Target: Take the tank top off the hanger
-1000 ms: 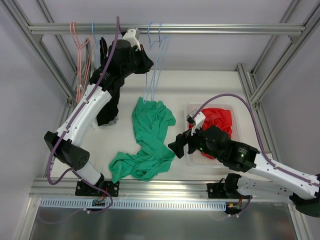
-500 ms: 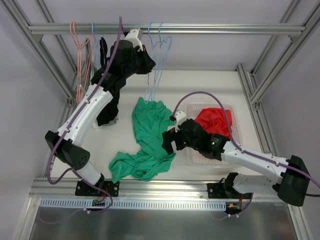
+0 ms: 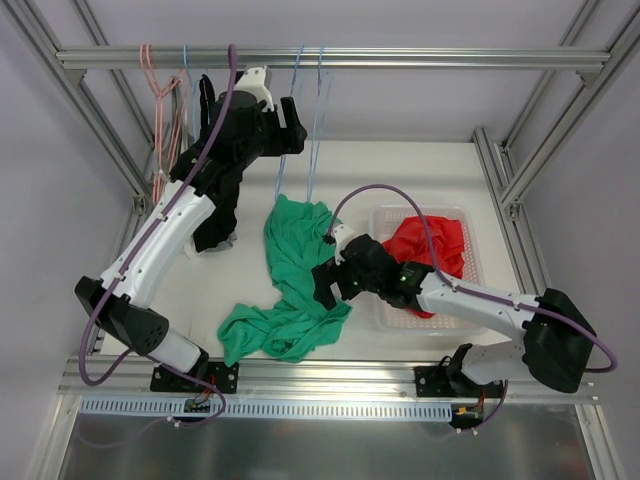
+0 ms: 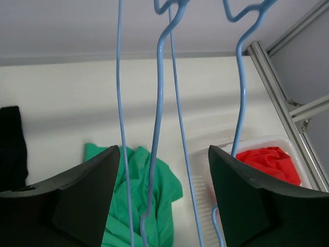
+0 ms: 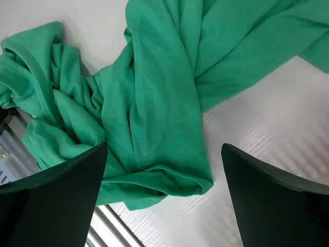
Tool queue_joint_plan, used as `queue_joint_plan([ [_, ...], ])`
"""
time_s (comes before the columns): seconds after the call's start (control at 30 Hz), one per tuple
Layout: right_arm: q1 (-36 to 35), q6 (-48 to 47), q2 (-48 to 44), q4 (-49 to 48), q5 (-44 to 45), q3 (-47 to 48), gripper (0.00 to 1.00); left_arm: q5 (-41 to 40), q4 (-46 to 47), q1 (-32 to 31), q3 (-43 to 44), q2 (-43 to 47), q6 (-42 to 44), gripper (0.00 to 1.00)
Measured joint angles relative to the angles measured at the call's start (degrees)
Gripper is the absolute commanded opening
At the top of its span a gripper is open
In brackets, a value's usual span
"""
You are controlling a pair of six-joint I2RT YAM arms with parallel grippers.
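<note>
Vs a second ago: the left gripper was closed at the blue hangers. Now its jaws are apart and hold nothing (wrist view: only hanger wires cross the gap). The hangers were swinging skewed and now hang straighter. The right gripper has swung off the bin with the red garment. It now sits over the near right edge of the green garment, jaws spread wide as before and empty, with green cloth directly under them in the wrist view. The black tank top is left of the left gripper and below it, draped alongside that arm. Its long axis is roughly vertical: top end up at the rail just left of the gripper, hem down toward the table. I can't see the hanger inside it. Pink hangers hang further left of it.
</note>
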State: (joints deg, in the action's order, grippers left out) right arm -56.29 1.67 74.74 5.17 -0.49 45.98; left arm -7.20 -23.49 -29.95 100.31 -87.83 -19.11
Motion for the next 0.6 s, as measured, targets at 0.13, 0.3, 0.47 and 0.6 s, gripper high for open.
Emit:
queue_joint_plan([
  [0.13,0.7,-1.6,3.7,-2.3,-3.6,1.5,0.99,-1.2,0.2,0.0,-0.8,4.0,1.0,0.99],
  [0.3,0.9,-5.2,9.6,-4.1,-7.1,4.4,0.99,-3.6,0.2,0.0,-4.7,11.3,1.6,0.99],
  [0.47,0.9,-9.8,16.1,-6.1,-11.0,7.0,0.99,-6.3,0.0,0.0,-12.9,22.5,1.8,0.99],
  [0.6,0.9,-13.3,21.1,-6.1,-16.4,8.2,1.00,-7.2,0.1,0.0,-19.9,33.3,2.1,0.99],
])
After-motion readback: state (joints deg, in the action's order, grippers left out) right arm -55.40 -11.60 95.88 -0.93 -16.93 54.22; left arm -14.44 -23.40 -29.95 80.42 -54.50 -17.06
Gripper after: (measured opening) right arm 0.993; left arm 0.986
